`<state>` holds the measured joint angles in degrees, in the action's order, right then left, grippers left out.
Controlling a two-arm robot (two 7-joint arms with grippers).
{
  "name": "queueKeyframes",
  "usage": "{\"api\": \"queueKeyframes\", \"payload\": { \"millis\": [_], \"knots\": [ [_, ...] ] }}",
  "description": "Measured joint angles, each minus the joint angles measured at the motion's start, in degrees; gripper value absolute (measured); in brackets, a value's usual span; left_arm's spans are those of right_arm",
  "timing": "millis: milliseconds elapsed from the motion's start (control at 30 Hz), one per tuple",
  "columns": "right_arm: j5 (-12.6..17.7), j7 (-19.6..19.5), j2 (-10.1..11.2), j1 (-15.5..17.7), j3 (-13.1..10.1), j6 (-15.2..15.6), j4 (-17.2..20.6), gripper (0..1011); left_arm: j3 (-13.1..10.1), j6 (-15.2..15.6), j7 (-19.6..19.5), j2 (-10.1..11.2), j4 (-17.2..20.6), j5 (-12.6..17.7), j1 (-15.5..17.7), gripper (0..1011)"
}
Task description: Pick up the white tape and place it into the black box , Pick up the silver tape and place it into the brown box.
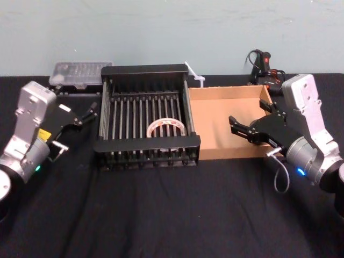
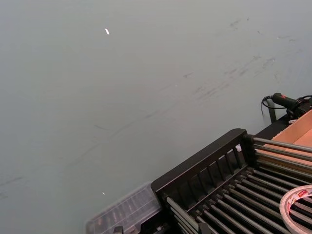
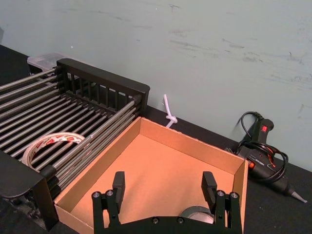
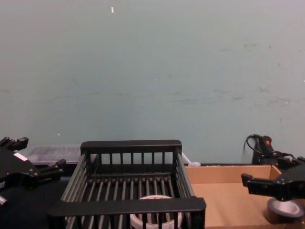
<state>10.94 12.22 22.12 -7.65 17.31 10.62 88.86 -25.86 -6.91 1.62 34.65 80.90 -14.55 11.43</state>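
Note:
The white tape (image 1: pixel 166 128) lies flat on the slatted floor of the black box (image 1: pixel 145 70), toward its front right; it is also seen in the right wrist view (image 3: pixel 48 144). The silver tape (image 3: pixel 197 213) rests on the floor of the brown box (image 3: pixel 161 161), directly under my right gripper (image 3: pixel 164 180). That gripper is open, its fingers apart above the roll and touching nothing; in the head view it hovers over the right side of the brown box (image 1: pixel 220 123). My left gripper (image 1: pixel 86 113) stands open beside the black box's left wall, holding nothing.
A clear plastic case (image 1: pixel 80 74) sits behind the black box at the left. A black glue gun with its cord (image 1: pixel 263 64) lies behind the brown box at the right. A white knotted tie (image 1: pixel 194 75) lies between the two boxes at the back. A pale wall rises behind.

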Motion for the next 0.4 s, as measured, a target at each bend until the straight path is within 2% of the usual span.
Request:
{"api": "queueKeyframes", "payload": {
  "millis": [400],
  "knots": [
    [0.00,0.00,0.00,0.00,0.00,0.00,0.00,1002,0.00,0.00,0.00,0.00,0.00,0.00,0.00,1001]
  ]
}}
